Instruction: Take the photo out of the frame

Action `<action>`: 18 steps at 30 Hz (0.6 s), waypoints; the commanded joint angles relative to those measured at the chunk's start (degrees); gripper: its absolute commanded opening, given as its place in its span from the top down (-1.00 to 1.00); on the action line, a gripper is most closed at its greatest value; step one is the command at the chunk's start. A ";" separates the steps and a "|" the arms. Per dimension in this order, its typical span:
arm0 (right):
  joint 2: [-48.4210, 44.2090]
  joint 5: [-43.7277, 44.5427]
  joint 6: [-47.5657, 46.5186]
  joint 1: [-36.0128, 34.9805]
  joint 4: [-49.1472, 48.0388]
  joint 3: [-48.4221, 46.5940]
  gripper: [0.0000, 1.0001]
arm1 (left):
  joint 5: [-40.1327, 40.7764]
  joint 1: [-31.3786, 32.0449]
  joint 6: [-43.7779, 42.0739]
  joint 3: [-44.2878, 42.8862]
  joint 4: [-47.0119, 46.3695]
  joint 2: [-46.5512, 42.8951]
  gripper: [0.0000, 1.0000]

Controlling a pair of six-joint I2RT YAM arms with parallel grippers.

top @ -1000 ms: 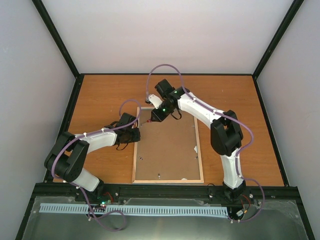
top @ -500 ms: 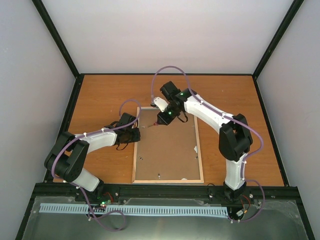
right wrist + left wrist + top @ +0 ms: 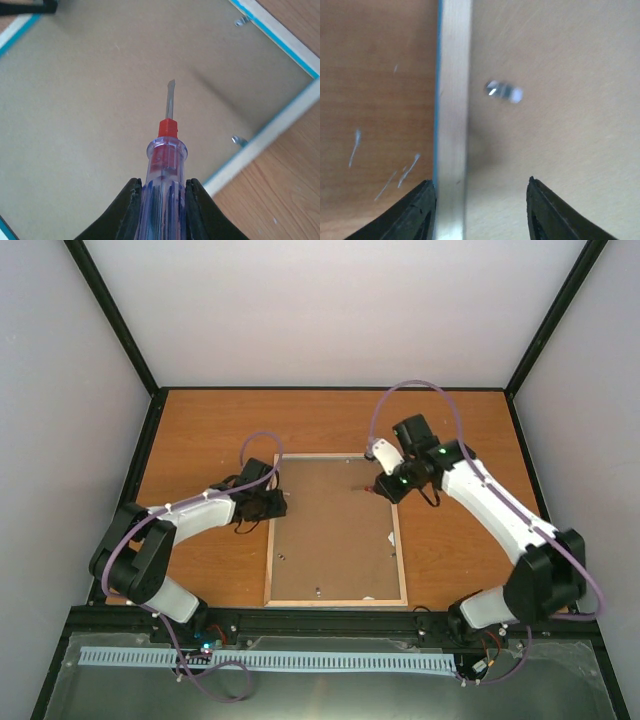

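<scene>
Face down at the middle of the orange-brown table [image 3: 200, 430], the frame [image 3: 336, 602] shows its pale wood rails and brown backing board [image 3: 335, 540] to the overhead camera, with its long sides running away from the arms' bases. The photo cannot be seen from any of the 3 cameras.

The left arm rises from its base at the near left corner, folds sharply at the elbow and runs its white forearm low towards the frame. The left gripper [image 3: 272, 506] sits at the frame's left rail, about a third of the way down from the far corner. Its wrist camera, slightly blurred, shows the 2 fingers [image 3: 417, 210] spread apart on either side of that rail, gripping nothing, with a small metal tab [image 3: 502, 91] on the board just ahead.

The right arm swings wide, its elbow out near the table's right edge and its forearm angled back in towards the frame's far right corner. The right gripper [image 3: 383, 483] hovers over the board there, fingers pinched on the clear handle of a screwdriver [image 3: 167, 150]. The red-collared blade points across the board, and its tip looks clear of the surface. 2 more metal tabs [image 3: 239, 141] lie by the 2 rails that meet at the right of that view.
</scene>
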State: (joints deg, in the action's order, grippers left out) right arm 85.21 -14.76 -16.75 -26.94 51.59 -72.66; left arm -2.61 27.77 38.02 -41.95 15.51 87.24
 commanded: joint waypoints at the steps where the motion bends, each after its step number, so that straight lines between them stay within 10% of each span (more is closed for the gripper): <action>1: -9.76 2.51 -4.27 2.89 -0.64 5.41 0.94 | 1.60 0.16 -2.71 -8.96 3.39 0.91 -0.05; 18: -24.47 3.49 -7.51 5.65 4.20 12.83 0.94 | -17.43 0.18 -39.87 -44.35 -1.79 28.86 -0.30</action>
State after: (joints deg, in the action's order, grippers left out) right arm 62.17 -10.24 -23.59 -21.80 55.53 -59.61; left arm -13.76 27.75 12.86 -79.72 13.47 109.30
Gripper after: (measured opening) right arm 0.176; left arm 0.666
